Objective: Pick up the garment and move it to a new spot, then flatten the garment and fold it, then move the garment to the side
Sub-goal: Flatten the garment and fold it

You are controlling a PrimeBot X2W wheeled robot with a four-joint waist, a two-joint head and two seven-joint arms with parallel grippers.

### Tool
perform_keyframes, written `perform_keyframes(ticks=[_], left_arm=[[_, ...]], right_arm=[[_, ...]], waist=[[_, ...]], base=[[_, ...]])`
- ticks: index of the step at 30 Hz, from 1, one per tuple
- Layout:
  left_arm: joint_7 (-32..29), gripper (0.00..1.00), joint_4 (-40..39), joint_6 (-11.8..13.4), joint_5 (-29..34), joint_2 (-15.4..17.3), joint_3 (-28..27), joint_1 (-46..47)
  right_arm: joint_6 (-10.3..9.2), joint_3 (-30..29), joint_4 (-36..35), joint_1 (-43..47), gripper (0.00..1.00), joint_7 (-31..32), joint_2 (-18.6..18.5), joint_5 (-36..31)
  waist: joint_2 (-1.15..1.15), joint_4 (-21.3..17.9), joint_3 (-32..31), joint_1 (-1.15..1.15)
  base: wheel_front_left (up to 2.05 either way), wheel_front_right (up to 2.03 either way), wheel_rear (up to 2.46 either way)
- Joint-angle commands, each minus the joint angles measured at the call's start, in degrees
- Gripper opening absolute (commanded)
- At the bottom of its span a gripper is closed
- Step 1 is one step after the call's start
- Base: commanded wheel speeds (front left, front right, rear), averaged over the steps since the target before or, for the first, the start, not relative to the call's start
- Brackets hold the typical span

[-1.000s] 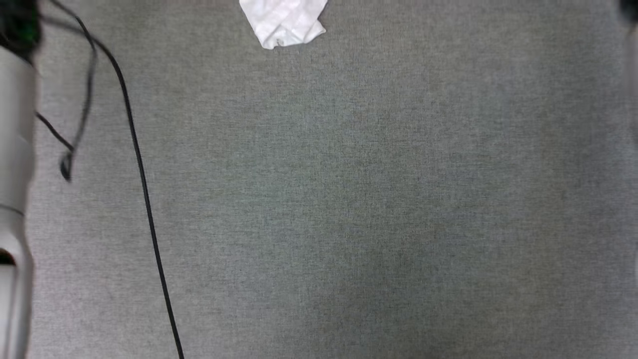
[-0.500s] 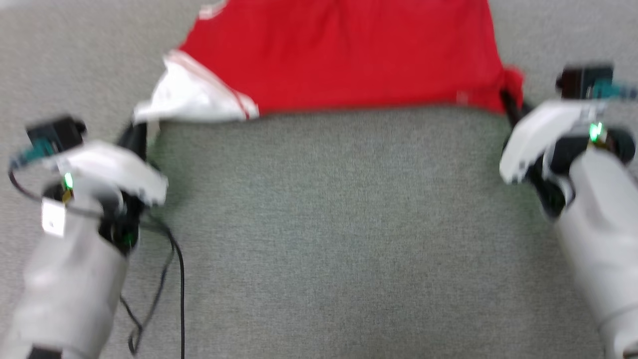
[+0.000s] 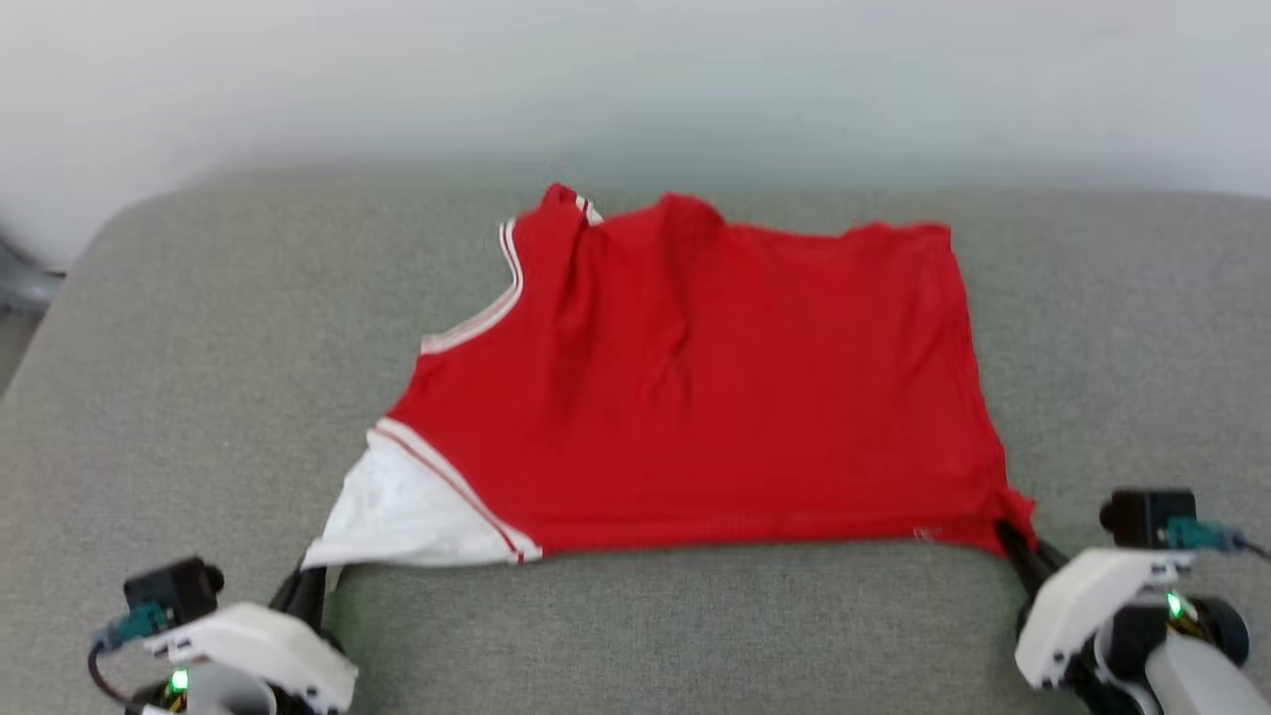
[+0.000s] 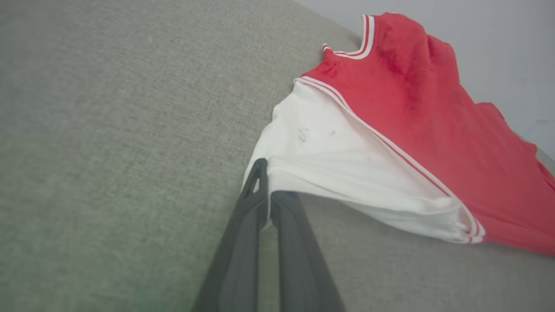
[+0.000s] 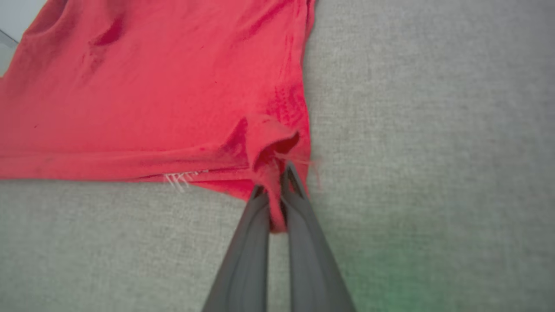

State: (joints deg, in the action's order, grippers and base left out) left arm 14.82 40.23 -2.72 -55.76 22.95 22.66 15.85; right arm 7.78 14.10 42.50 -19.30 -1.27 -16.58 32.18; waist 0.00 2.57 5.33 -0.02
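Note:
The garment (image 3: 715, 397) is a red jersey lying spread on a grey cushioned surface (image 3: 199, 328), plain red side up, with a white flap (image 3: 397, 516) at its near left corner. My left gripper (image 3: 316, 576) is shut on the tip of that white flap (image 4: 329, 164), pinched between the dark fingers (image 4: 247, 216). At the near right corner, my right gripper (image 3: 1011, 536) is shut on the bunched red hem (image 5: 277, 143). Red-white striped trim edges the armhole and the neckline (image 3: 506, 258). No letters or number show on this side.
The grey surface ends at a rounded far edge (image 3: 298, 184) against a pale wall (image 3: 635, 79). Its left corner curves away at the far left (image 3: 60, 288). Bare grey fabric lies to both sides of the jersey and in front of it (image 3: 675, 636).
The head camera has tilted up from bare grey fabric to take in the whole jersey and the wall. Both grippers stay shut on the same two corners.

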Motion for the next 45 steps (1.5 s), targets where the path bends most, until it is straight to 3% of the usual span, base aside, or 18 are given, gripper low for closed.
perform_keyframes(ticks=[1, 4, 10, 16, 22, 26, 32, 45], left_arm=[[0.1, 0.0, -1.0, 1.6, -0.6, 2.0, -1.0, -2.3], [-1.4, 0.0, -6.7, 4.5, -1.4, 3.5, -1.5, -7.9], [-5.3, 0.0, -21.9, 12.9, -3.6, 6.8, -3.3, -20.5], [-9.6, 0.0, -37.2, 21.2, -5.8, 9.5, -4.7, -31.8], [-12.2, 0.0, -48.4, 25.8, -5.5, 12.9, -5.8, -35.5], [-13.5, 0.0, -51.2, 25.9, -4.3, 14.0, -4.9, -32.8], [-17.0, 0.0, -49.8, 23.2, -2.2, 13.3, -1.0, -24.1], [-18.6, 0.0, -34.0, 14.4, -1.5, 7.9, 3.0, -6.9]], right_arm=[[-0.6, -1.6, -0.8, 2.8, 0.0, 0.1, -2.3, 0.0], [-0.64, -4.3, -5.3, 9.3, 0.0, 1.2, -2.0, -0.4], [-0.65, -11.7, -17.8, 22.1, 0.0, 7.0, -0.2, -4.6], [-0.67, -19.7, -31.8, 32.9, 0.0, 16.5, 4.7, -10.0], [-0.64, -23.6, -42.4, 37.4, 0.0, 24.9, 8.4, -13.2], [-0.6, -24.0, -46.3, 36.3, 0.0, 28.3, 9.3, -14.5], [-0.35, -22.2, -48.8, 30.3, 0.0, 34.1, 9.3, -16.5], [-0.34, -17.1, -38.0, 14.9, 0.0, 32.3, 7.4, -16.8]], waist=[[0.0, 0.3, -2.8, 0.02], [0.0, 0.8, -4.8, 0.02], [0.0, 0.8, -7.3, 0.02], [0.0, 1.2, -8.1, 0.02], [0.0, 1.7, -7.7, 0.02], [0.0, 1.6, -7.1, 0.02], [0.0, 0.2, -4.5, 0.02], [0.0, -1.1, 6.0, 0.02]], base=[[0.0, 0.0, 0.0], [0.0, 0.0, 0.0], [0.0, 0.0, 0.0], [0.0, 0.0, 0.0], [0.0, 0.0, 0.0], [0.0, 0.0, 0.0], [0.0, 0.0, 0.0], [0.0, 0.0, 0.0]])
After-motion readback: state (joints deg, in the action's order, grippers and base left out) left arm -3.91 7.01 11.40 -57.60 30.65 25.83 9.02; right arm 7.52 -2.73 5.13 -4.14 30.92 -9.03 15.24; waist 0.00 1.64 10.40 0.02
